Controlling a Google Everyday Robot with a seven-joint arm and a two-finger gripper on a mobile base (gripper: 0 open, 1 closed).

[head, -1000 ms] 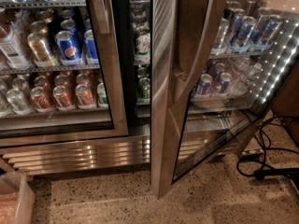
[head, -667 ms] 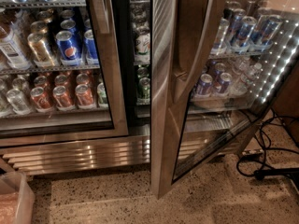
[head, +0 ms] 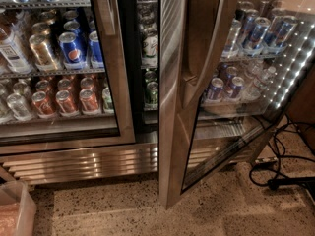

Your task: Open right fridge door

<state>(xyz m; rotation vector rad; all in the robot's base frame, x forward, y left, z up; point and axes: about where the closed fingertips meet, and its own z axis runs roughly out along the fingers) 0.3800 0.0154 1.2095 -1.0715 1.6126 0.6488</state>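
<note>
Hand: nowhere in the frame, so whether it is spread or pressed together cannot be told. Right fridge door (head: 172,107), centre of frame: swung well out from the cabinet, steel edge toward the camera, bowed handle (head: 204,68) free. Left door (head: 120,82), fronting Pepsi cans (head: 72,48), shut. By this showing the opening is essentially done; at most a wider swing remains.

Speckled terrazzo floor (head: 123,210), black cables (head: 290,182)

rt fridge door (head: 174,107), steel-framed glass, open outward
</note>
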